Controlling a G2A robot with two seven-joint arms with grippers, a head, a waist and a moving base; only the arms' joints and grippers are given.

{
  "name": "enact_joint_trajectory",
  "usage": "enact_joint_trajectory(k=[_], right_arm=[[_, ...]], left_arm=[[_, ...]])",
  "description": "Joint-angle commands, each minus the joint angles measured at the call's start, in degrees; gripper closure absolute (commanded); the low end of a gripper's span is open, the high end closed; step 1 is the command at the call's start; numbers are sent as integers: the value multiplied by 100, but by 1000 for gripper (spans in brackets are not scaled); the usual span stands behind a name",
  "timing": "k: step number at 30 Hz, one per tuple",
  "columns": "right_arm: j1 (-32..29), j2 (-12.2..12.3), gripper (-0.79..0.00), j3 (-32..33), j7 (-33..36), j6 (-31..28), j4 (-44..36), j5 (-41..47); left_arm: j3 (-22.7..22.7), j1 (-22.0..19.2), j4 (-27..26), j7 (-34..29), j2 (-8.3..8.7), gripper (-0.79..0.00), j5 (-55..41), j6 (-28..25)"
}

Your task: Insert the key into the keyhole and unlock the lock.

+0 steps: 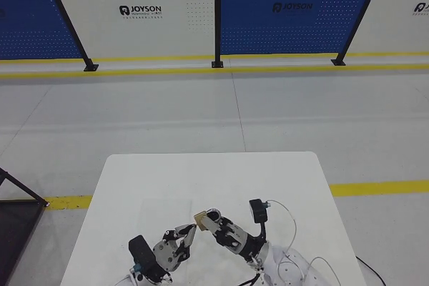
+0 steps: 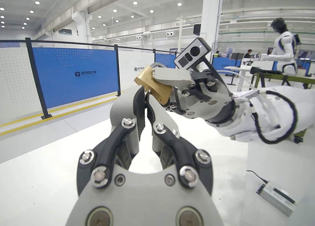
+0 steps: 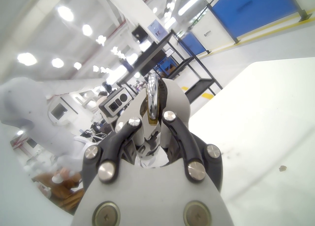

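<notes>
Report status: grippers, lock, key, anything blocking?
Right gripper shut on lock, off the table. Left gripper shut on key, tip at lock's lower face. Key seated: cannot tell. Nothing between them.

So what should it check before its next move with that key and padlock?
1. Padlock clamped in right hand: ok.
2. Key pinched in left hand: ok, a metal sliver shows.
3. Key tip close under the padlock's bottom: ok.
4. Tip lined up with keyhole: cannot tell, keyhole hidden.
5. Both held clear above the table: ok.
</notes>
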Motion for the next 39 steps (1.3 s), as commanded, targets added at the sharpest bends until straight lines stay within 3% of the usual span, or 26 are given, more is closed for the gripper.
enact_joint_trajectory(k=[1, 11, 18, 20, 27, 32, 35, 39], right_arm=[[1, 4, 0, 9, 24, 4, -2, 25], [-7, 20, 0, 26, 117, 10, -22, 130], [-4, 26, 0, 38, 136, 21, -30, 155], [2, 28, 0, 70, 88, 41, -30, 129], [-22, 32, 0, 212, -173, 100, -20, -24], [197, 22, 0, 179, 190, 396, 208, 124], [499, -16, 0, 3, 723, 781, 451, 366], [1099, -119, 0, -435, 1762, 1365, 952, 711]], left_arm=[[31, -10, 7, 81, -3, 0, 80, 177], [117, -83, 79, 331, 11, 0, 563, 832], [168, -60, 89, 384, 32, -12, 403, 710], [148, -33, 50, 314, 45, -773, 108, 416], [-186, 257, -214, -401, 174, -785, -1332, -1428], [-743, 565, -208, -1903, 381, -785, -3409, -3387], [-851, 666, -316, -3022, 565, -785, -4757, -3435], [-1158, 714, -391, -4917, 937, -785, -6990, -3435]])
